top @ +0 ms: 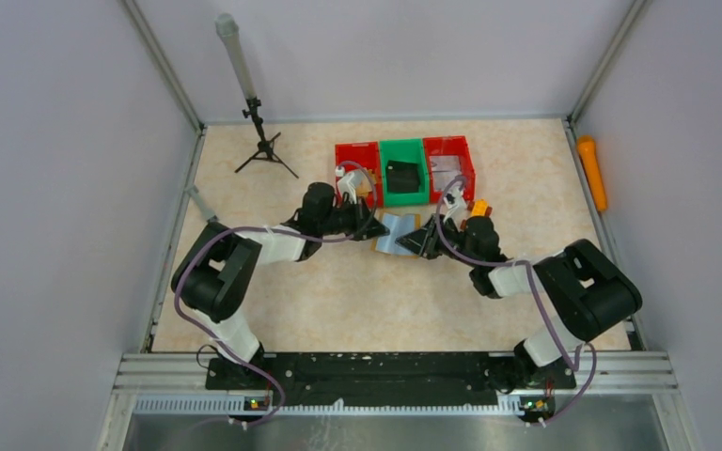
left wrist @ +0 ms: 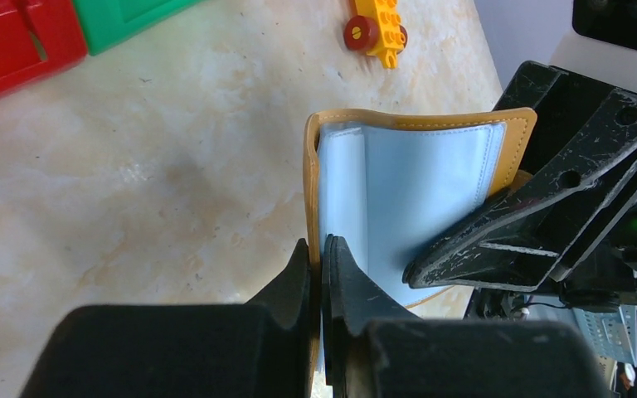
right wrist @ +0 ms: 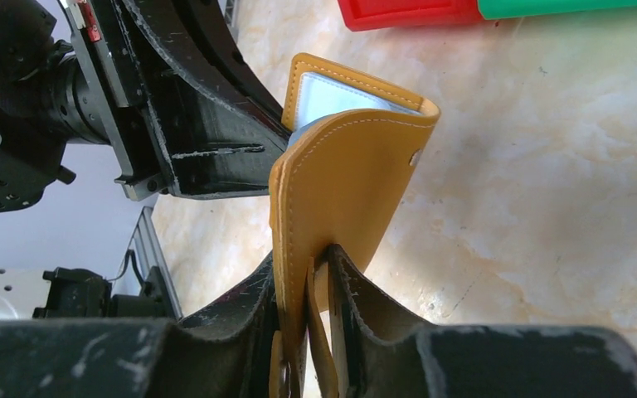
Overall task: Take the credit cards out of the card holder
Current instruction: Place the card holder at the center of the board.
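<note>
The card holder [top: 397, 233], a mustard-brown wallet with pale grey-blue lining, is held open above the table between both grippers. My left gripper [top: 374, 225] is shut on one flap's edge; in the left wrist view [left wrist: 319, 249] its jaws pinch the brown edge of the card holder [left wrist: 415, 182]. My right gripper [top: 423, 241] is part open around the other flap and its side tab; in the right wrist view [right wrist: 319, 264] its jaws straddle the card holder [right wrist: 344, 178]. No credit cards show clearly; I see only lining inside.
Three bins stand behind: red [top: 357, 153], green [top: 402, 150] holding a black object [top: 402, 176], red [top: 449, 150]. An orange-yellow toy block [top: 478, 207] lies by the right arm. A small tripod [top: 263, 143] stands back left. An orange cylinder [top: 591, 172] lies at the right wall.
</note>
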Controlling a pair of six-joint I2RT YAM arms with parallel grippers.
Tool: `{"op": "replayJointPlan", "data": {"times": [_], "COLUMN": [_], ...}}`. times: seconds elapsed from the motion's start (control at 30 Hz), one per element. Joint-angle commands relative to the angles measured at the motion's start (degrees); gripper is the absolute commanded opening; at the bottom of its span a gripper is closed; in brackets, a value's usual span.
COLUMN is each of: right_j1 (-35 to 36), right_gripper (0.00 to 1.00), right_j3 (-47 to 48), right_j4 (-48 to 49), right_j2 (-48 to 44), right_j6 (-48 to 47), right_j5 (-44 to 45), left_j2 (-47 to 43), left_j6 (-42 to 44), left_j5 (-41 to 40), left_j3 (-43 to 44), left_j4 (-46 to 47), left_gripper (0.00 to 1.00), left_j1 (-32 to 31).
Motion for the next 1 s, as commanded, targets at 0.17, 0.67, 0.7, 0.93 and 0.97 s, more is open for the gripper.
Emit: {"op": "replayJointPlan", "data": {"times": [0.17, 0.67, 0.7, 0.93, 0.97], "right_j1": [0.72, 0.71, 0.64, 0.45, 0.45], "right_gripper": [0.31, 0.45, 0.44, 0.41, 0.43], "right_j3": [3.05, 3.83, 3.76, 3.7, 3.55], "right_j4": [1.63, -7.01, -7.05, -6.86, -6.51], "right_j2": [-2.75, -5.75, -5.82, -5.98, -6.06], "right_j6": [-2.1, -6.85, -6.78, -6.53, -6.43], "right_j5": [-0.45, 4.71, 4.75, 4.4, 4.1], "left_j2": [-0.86, -0.02, -0.02, 0.29, 0.37], "left_j6": [0.22, -1.95, -1.88, -1.87, -1.97], "left_j5": [-0.72, -2.17, -2.32, -2.02, -1.72], "left_j3": [2.39, 2.15, 2.17, 2.32, 2.36], "left_j4": [-2.18, -3.89, -4.05, -4.36, -4.3], "left_gripper": [0.0, 0.0, 0.0, 0.0, 0.0], "left_j1": [-1.19, 0.73, 0.79, 1.03, 1.05]}}
